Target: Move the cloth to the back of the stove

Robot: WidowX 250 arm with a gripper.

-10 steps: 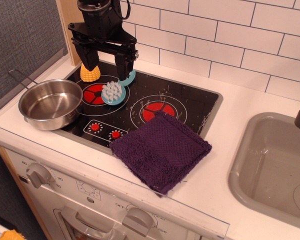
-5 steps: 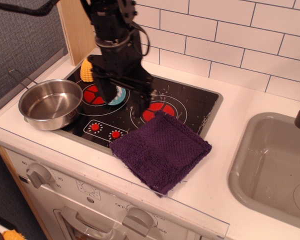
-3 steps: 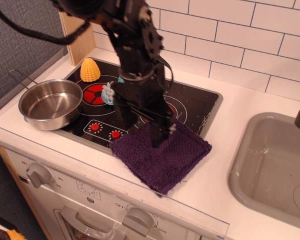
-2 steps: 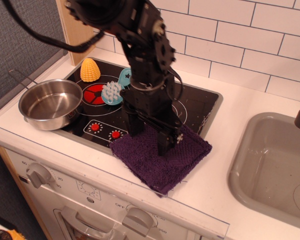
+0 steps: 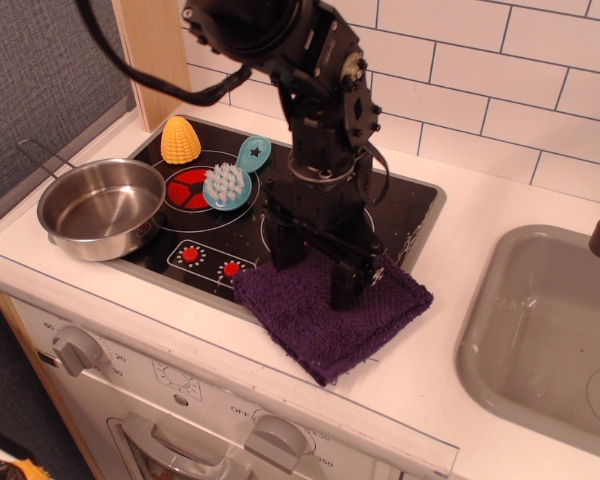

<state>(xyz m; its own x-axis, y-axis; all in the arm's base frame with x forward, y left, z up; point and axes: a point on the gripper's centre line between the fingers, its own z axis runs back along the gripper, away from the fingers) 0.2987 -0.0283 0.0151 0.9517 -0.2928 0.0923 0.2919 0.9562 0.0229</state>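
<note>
The dark purple cloth (image 5: 325, 318) lies at the front right corner of the black stove (image 5: 400, 205), partly on the white counter. My gripper (image 5: 316, 274) stands straight down on the cloth's back half. Its two black fingers (image 5: 345, 280) are spread apart and press into the towel, which is slightly bunched between them. The right burner is mostly hidden behind my arm.
A steel pot (image 5: 100, 207) sits at the stove's left front. A yellow corn toy (image 5: 180, 140) and a blue dish brush (image 5: 228, 184) lie on the left burner area. A grey sink (image 5: 545, 330) is to the right. White tiled wall stands behind.
My arm came from the stove's back left, moved right and forward, and lowered onto the cloth. The cloth has shifted slightly right and bunched under the fingers.
</note>
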